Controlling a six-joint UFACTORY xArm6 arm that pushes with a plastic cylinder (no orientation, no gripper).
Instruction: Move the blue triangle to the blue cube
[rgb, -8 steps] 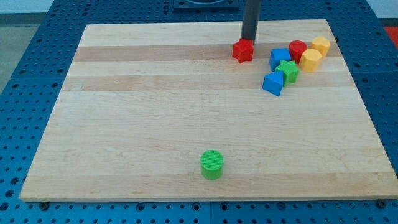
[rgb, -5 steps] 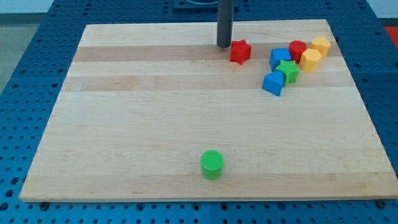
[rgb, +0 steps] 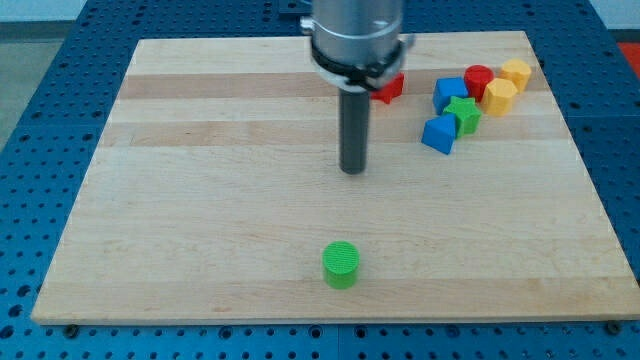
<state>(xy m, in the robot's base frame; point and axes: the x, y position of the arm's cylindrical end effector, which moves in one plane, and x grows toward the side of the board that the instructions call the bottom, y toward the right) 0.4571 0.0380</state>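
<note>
My tip (rgb: 353, 170) rests on bare board (rgb: 200, 200), touching nothing, left of the blue triangle (rgb: 438, 134). No claw is fitted or visible. The blue triangle sits just below the blue cube (rgb: 449, 93), beside the green star (rgb: 463, 113).

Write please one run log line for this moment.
my tip: on board, left of blue triangle, touching no block | blue cube: above triangle, green star between | task: not done
</note>
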